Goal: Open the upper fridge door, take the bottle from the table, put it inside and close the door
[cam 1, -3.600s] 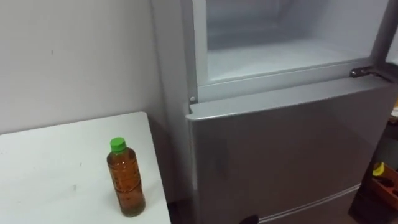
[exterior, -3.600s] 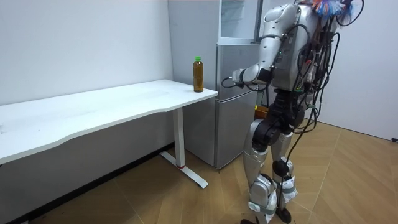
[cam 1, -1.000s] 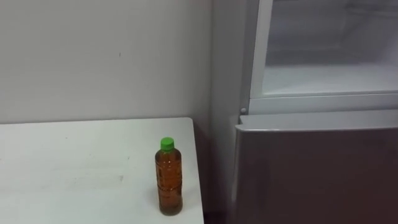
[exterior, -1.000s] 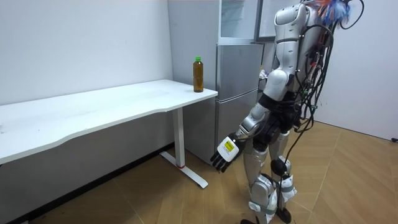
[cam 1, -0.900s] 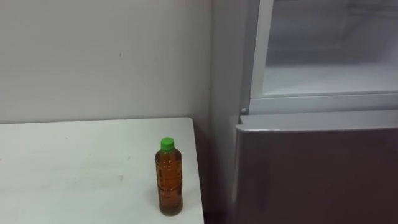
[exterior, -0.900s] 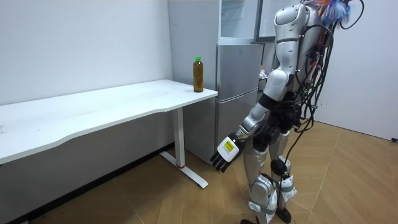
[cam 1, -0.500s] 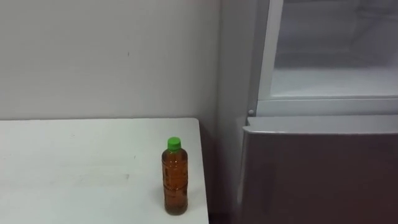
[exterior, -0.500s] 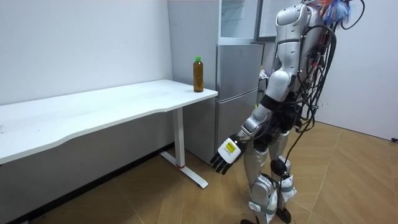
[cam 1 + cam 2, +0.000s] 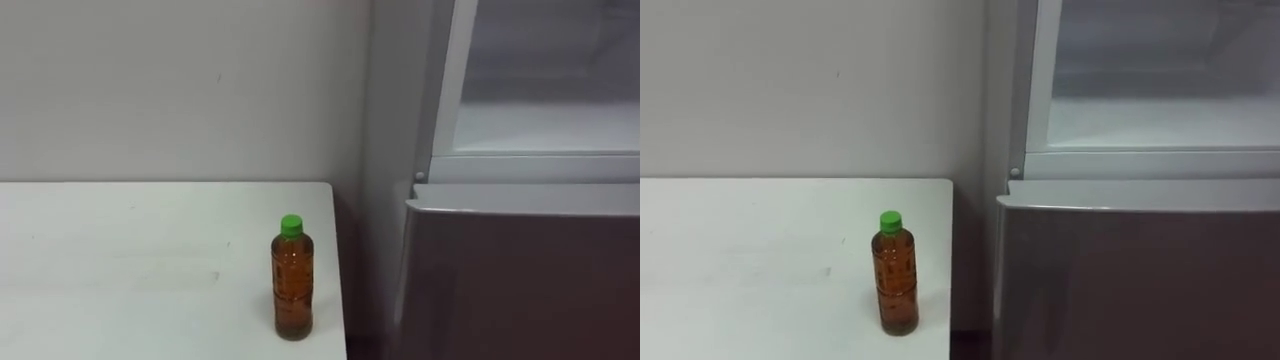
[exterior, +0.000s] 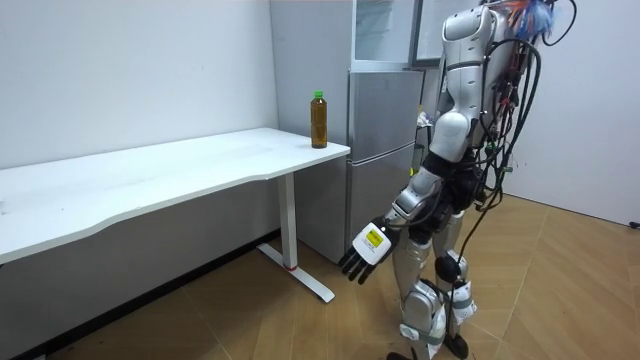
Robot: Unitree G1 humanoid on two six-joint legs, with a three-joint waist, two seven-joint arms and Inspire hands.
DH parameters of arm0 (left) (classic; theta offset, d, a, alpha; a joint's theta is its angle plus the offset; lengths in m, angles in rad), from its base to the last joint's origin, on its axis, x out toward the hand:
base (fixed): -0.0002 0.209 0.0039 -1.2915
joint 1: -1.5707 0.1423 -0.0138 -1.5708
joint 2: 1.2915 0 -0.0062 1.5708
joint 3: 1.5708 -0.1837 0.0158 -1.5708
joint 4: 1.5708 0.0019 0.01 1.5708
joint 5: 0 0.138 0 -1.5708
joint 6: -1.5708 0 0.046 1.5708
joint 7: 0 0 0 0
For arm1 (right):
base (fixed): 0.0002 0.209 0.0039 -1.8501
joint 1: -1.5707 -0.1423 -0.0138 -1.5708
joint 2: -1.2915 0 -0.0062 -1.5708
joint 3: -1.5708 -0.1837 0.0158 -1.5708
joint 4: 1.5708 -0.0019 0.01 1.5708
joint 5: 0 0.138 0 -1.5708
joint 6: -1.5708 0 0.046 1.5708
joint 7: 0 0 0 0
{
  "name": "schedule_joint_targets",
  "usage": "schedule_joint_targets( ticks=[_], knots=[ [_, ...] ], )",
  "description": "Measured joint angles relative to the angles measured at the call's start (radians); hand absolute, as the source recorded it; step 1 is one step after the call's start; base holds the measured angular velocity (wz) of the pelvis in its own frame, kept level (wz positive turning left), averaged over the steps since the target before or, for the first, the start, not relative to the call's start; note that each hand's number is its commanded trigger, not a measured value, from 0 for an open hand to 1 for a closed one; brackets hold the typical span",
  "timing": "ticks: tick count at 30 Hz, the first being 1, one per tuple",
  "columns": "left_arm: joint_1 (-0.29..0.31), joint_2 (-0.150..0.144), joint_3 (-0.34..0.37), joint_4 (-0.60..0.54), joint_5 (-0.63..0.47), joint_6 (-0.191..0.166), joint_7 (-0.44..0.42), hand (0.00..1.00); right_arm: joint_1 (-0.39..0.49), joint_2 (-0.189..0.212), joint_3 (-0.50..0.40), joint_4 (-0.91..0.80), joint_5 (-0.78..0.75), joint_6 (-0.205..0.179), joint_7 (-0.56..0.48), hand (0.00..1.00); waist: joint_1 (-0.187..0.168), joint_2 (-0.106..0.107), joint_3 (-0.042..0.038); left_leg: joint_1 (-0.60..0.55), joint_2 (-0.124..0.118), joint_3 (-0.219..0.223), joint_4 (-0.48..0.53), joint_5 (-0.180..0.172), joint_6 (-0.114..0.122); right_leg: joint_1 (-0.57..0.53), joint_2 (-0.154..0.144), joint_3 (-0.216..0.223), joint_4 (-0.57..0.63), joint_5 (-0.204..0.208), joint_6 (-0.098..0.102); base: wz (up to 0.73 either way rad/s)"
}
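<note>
L hand [image 10: 366,247] hung low by the robot's thigh in the room view, fingers straight & apart, holding nothing. Robot stood before the fridge [image 9: 520,285], w/ the table [image 9: 120,260] end to its left. Bottle [image 9: 292,280], amber w/ green cap, stood upright on the table near the corner by the fridge. Upper compartment [image 9: 545,125] stood open.

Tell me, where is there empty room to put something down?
The table is bare everywhere left of the bottle, out to the wall. The upper fridge shelf looks bare too. Only the table's corner by the fridge is taken.
</note>
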State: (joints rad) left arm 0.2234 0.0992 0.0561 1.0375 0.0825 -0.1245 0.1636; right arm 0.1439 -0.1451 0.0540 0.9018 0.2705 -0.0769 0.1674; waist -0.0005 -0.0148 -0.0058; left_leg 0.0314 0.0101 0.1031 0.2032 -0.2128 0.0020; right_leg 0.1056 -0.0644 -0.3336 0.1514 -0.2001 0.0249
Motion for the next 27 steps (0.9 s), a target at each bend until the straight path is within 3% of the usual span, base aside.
schedule_joint_targets(
  ticks=[7, 12, 18, 27],
  knots=[
    [-0.005, 0.000, -0.021, -0.006, -0.001, -0.001, -0.002, 0.00, 0.004, 0.003, 0.006, -0.228, -0.001, -0.012, 0.022, 0.00, 0.007, 0.013, 0.0031, -0.001, -0.002, -0.001, -0.005, 0.000, 0.000, 0.002, -0.002, 0.000, 0.000, -0.001, 0.001, 0.00],
    [0.002, 0.005, -0.020, -0.031, 0.011, -0.002, -0.019, 0.00, 0.037, 0.001, 0.007, -0.410, -0.011, -0.018, 0.033, 0.00, 0.010, 0.011, 0.0091, 0.000, -0.002, 0.000, -0.004, 0.000, 0.000, -0.002, -0.002, 0.000, 0.002, 0.000, 0.001, 0.00],
    [0.005, 0.013, -0.024, -0.036, 0.011, -0.002, -0.020, 0.00, 0.050, 0.000, 0.044, -0.538, -0.001, -0.022, 0.038, 0.00, 0.010, 0.005, 0.0106, -0.003, -0.001, 0.001, -0.004, 0.000, 0.000, -0.005, -0.003, 0.000, 0.013, 0.000, 0.001, 0.00],
    [0.007, 0.030, -0.041, -0.041, 0.029, -0.001, -0.023, 0.00, 0.062, -0.004, 0.052, -0.765, 0.011, -0.019, 0.070, 0.00, 0.037, 0.006, 0.0037, -0.001, 0.003, 0.012, 0.002, 0.001, 0.001, -0.018, -0.003, 0.023, 0.037, 0.001, 0.000, -0.05]
  ],
)
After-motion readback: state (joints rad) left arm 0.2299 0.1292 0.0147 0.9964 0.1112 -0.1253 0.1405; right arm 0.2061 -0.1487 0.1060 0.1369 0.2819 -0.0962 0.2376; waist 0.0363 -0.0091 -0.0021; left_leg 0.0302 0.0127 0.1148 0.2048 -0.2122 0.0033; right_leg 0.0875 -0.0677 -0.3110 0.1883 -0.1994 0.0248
